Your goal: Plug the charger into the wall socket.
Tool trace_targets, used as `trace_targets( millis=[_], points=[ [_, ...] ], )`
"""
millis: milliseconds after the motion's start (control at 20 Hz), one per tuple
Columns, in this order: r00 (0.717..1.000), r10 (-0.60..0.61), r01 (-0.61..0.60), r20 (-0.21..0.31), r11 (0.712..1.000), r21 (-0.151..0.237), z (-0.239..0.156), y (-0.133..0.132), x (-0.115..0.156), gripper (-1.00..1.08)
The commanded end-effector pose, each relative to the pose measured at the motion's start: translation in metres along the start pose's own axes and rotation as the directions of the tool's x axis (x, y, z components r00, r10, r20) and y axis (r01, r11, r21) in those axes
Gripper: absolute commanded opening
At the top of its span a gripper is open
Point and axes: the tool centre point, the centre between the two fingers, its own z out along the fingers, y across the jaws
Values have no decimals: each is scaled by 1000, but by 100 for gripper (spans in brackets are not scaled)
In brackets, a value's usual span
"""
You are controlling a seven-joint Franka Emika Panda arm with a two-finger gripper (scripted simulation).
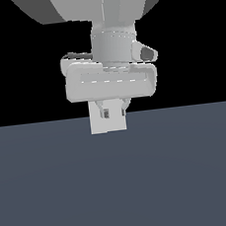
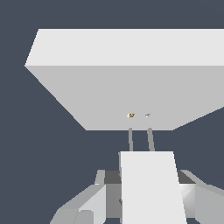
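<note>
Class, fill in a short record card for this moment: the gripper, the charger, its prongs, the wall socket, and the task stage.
gripper: shut on the charger
charger: white block held between the fingers
prongs: two thin pins, pointing at the socket face
wall socket: white plate, two small holes
stage: prong tips close to the holes, not yet inserted

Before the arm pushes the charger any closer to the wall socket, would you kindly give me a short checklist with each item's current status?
1. Charger held between the gripper fingers: ok.
2. Both prongs visible and straight: ok.
3. Prongs pointing at the wall socket holes: ok, roughly lined up in the wrist view.
4. Prongs already inside the holes: not ok, a gap remains.
5. Exact sideways alignment: cannot tell.
</note>
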Motion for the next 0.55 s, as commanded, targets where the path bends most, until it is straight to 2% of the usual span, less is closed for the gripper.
trace_targets(
  millis=[0, 500],
  points=[
    [1000, 0, 0, 0, 1000, 0, 4, 0, 10, -100],
    [1000, 0, 0, 0, 1000, 1, 10, 0, 25, -100]
  ],
)
